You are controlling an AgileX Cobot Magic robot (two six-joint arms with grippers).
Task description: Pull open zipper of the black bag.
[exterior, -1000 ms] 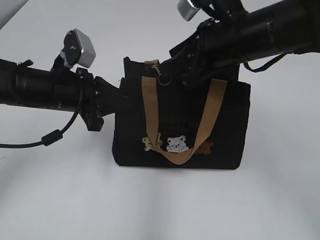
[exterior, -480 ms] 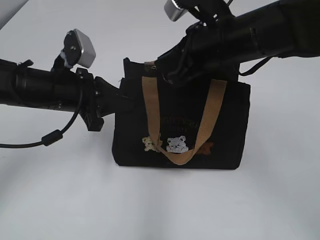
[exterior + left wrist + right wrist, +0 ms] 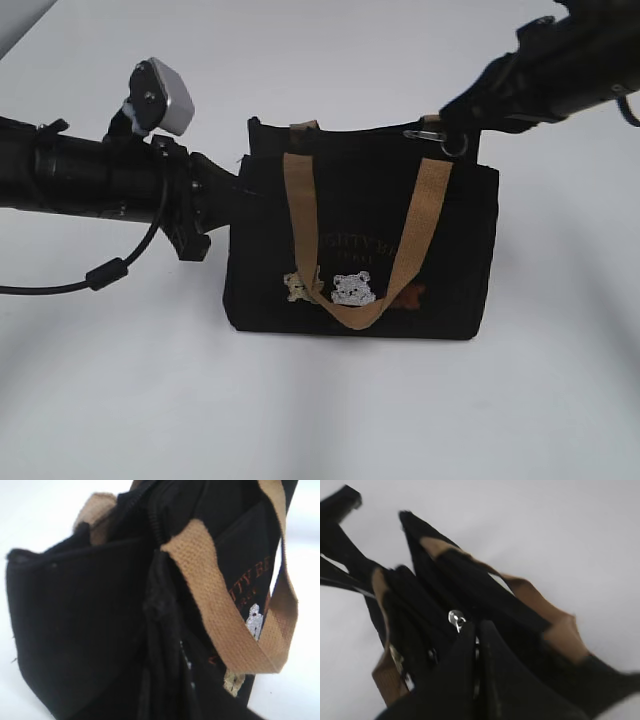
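White tabletop carries the black bag [image 3: 360,250], standing upright near the middle with its tan handle [image 3: 305,240] draped down the front. At the bag's top right corner the right gripper [image 3: 476,630] has its fingers pinched together on the zipper [image 3: 432,135], ring dangling below. At the bag's left end the left gripper [image 3: 238,190] clamps the black fabric.

Exterior cam: front-on, slightly above, mid-range on black bag [image 3: 360,250]. Left wrist: very close at its left end. Right wrist: close above its top. All share bag.
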